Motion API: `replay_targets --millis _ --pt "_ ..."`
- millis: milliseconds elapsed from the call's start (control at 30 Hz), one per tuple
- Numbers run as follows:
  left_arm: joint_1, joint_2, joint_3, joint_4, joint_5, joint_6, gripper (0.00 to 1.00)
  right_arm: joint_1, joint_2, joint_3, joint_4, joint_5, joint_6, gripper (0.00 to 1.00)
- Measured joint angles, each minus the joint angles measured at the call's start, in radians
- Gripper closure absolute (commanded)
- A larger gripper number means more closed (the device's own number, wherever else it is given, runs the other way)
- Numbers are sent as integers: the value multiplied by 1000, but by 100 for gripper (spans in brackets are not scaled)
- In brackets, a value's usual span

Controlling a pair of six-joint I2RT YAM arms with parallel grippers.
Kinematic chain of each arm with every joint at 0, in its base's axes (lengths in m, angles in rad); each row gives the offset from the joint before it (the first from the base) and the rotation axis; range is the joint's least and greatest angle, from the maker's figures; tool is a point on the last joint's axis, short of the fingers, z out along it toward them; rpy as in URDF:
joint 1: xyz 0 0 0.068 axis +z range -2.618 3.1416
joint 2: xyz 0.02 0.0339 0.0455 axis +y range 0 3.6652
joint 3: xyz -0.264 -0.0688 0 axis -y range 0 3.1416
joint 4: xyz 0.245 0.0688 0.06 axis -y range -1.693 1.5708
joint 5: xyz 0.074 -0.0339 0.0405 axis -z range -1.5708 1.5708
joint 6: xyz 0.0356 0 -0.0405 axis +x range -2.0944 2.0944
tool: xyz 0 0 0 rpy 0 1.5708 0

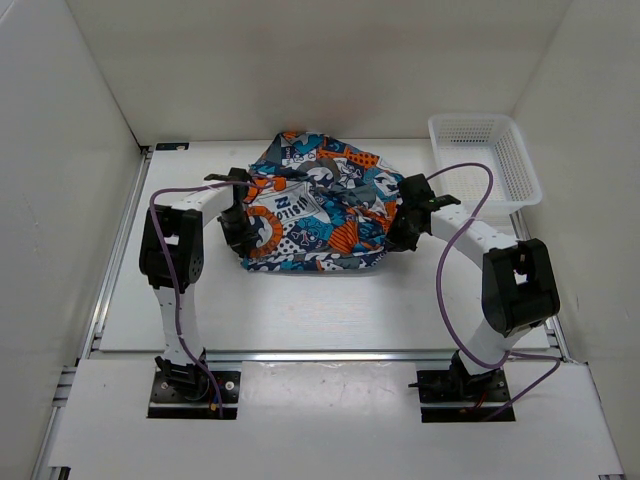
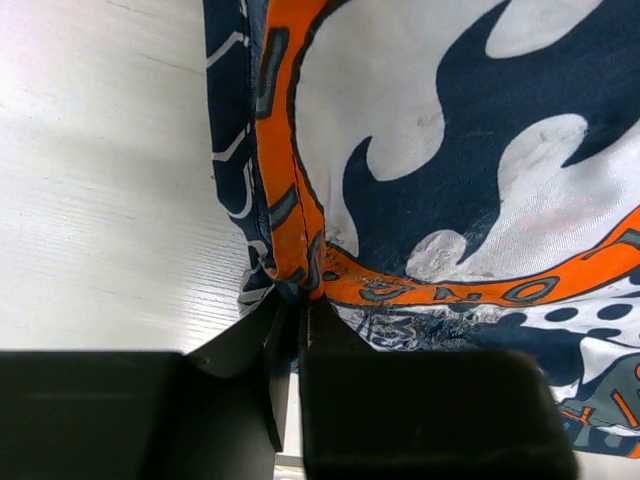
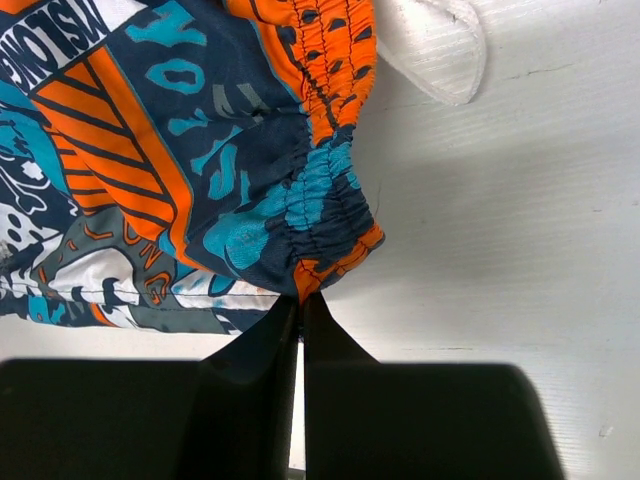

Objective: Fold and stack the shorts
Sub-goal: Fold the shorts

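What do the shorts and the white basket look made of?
The shorts: thin, matte printed cloth, perhaps a synthetic weave; it puckers at the gathered edge and drapes in folds. The basket: likely white plastic, smooth-looking, judging by its stiff moulded lattice walls.

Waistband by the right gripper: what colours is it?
On the shorts, the waistband is teal and orange over navy; right wrist view shows it best.

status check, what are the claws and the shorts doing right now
Left claw shut on shorts, left side. Right claw shut on their elastic edge. Shorts bunched mid-table. Basket far right, apart from the shorts.
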Motion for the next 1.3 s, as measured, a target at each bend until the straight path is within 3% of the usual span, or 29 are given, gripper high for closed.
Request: replay_targets --millis 133,367,533,600,733,767,900,967,1033,1067,1167,1233,1300 --pt "0 -3 0 -4 -5 0 70 0 0 0 0 0 0 100" --pt "-1 -11 -5 -13 -24 -3 70 0 0 0 0 4 0 100" --pt "-1 -45 -9 -24 -33 -19 66 0 0 -9 1 5 -1 100" --pt "-1 -70 -17 -26 -33 -26 59 0 0 -12 0 5 -1 100" --pt "-1 -108 -18 -29 -34 -39 59 0 0 -13 0 5 -2 100" --pt "-1 -111 -18 -29 -34 -40 61 0 0 -13 0 5 -2 100" --pt "-1 -111 -27 -26 -31 -47 87 0 0 -13 0 5 -2 100" --pt "-1 -111 -37 -23 -31 -49 90 0 0 -14 0 5 -2 100" --pt "-1 -111 -45 -25 -31 -47 77 0 0 -14 0 5 -2 100" --pt "-1 -111 -47 -25 -32 -46 57 0 0 -14 0 5 -2 100" --pt "-1 -111 -53 -21 -44 -52 28 0 0 -14 0 5 -2 100" --pt "-1 -111 -62 -17 -55 -63 21 0 0 -14 0 5 -2 100" --pt "-1 -111 -72 -18 -59 -69 21 0 0 -14 0 5 -2 100"
